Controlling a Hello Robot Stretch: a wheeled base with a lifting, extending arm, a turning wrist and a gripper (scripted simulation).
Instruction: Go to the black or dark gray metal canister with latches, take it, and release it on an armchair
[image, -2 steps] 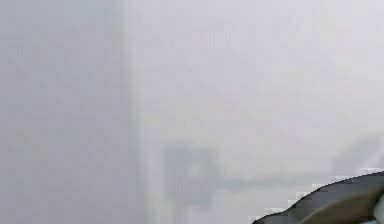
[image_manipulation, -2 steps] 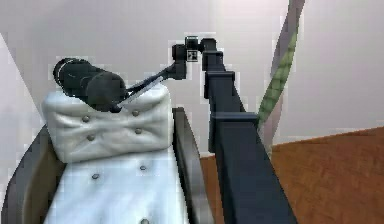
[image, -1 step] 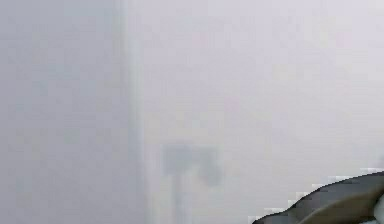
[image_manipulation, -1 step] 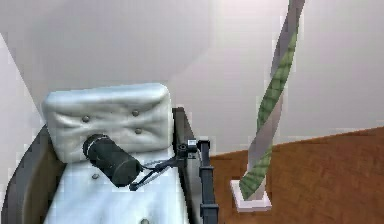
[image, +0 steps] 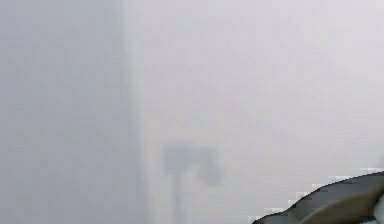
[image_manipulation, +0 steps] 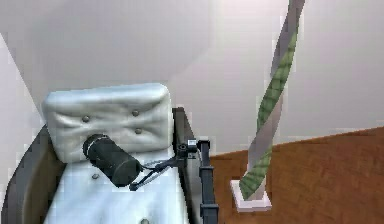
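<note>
left of the pincer and spreading out behind it is the armchair (image_manipulation: 110, 112), a pale tufted back and seat in a dark grey shell. a curved grey and pale edge (image: 340, 202) in the forward view's lower right corner is probably part of the same chair. just left of the pincer's tips lies the canister (image_manipulation: 112, 160), a dark cylinder on its side, slanted, in front of the backrest and above the seat cushion. its latches are too small to make out.

the pincer (image_manipulation: 148, 172) reaches toward the canister's near end, with the arm (image_manipulation: 207, 188) rising behind it on the right. i cannot tell whether it grips the canister or whether the canister rests on the cushion.

the step in hand looks like the release. to do it well, the canister should sit low over the middle of the seat before it is let go. a cylinder on a soft cushion may roll toward the chair's front edge.

well to the right of the pincer stands a twisted green and pale column (image_manipulation: 272, 110) on a white base, on brown wood floor (image_manipulation: 335, 175).

of containers there is only the canister. its end looks dark and nothing shows of what is in it.
</note>
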